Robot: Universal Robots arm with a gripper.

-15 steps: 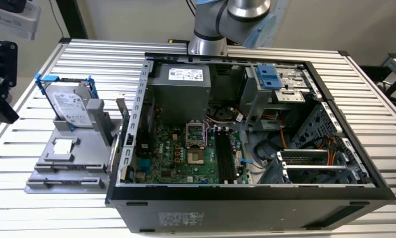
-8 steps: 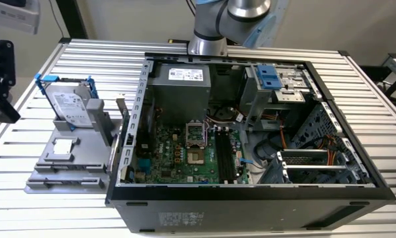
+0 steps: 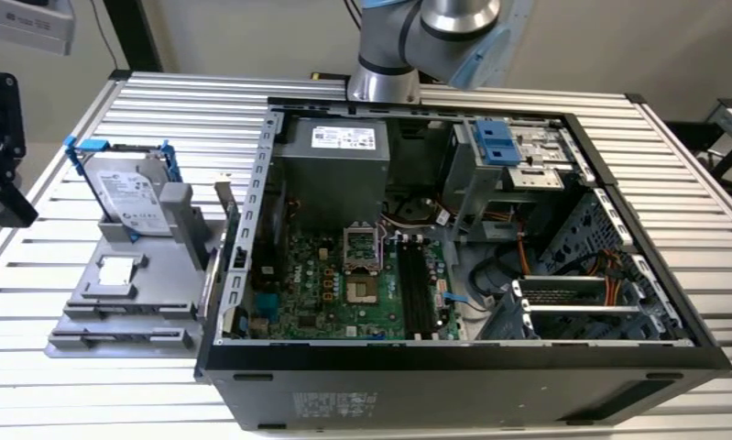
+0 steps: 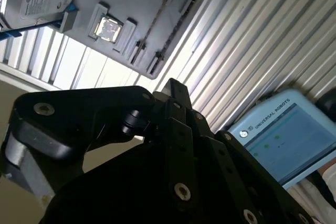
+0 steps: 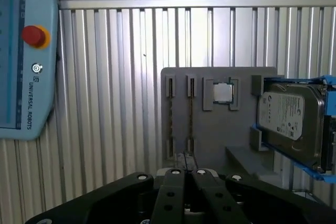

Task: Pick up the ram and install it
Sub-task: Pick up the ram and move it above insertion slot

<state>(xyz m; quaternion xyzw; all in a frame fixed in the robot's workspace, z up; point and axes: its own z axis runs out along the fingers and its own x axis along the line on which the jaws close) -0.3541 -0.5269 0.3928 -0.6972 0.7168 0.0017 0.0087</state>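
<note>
The ram point(image 5: 190, 121) shows in the first wrist view as a thin dark strip standing on edge in a slot of the grey holder point(image 5: 220, 140), beside the square chip point(image 5: 221, 93). My gripper point(image 5: 186, 172) sits above and short of that holder with its black fingers together and nothing between them. Its tip point(image 4: 173, 85) also shows in the second wrist view. In the exterior view the gripper point(image 3: 9, 211) hangs at the far left edge, left of the grey holder point(image 3: 121, 302). The open computer case point(image 3: 464, 357) lies to the exterior view's right, with long black memory slots point(image 3: 420, 289) on its green board.
A silver hard drive in a blue frame point(image 3: 127, 188) leans upright at the back of the holder. A pale blue teach pendant point(image 5: 23, 56) with a red button is held up by a person at the edge of the slatted metal table point(image 5: 115, 103). The arm's base point(image 3: 384, 78) stands behind the case.
</note>
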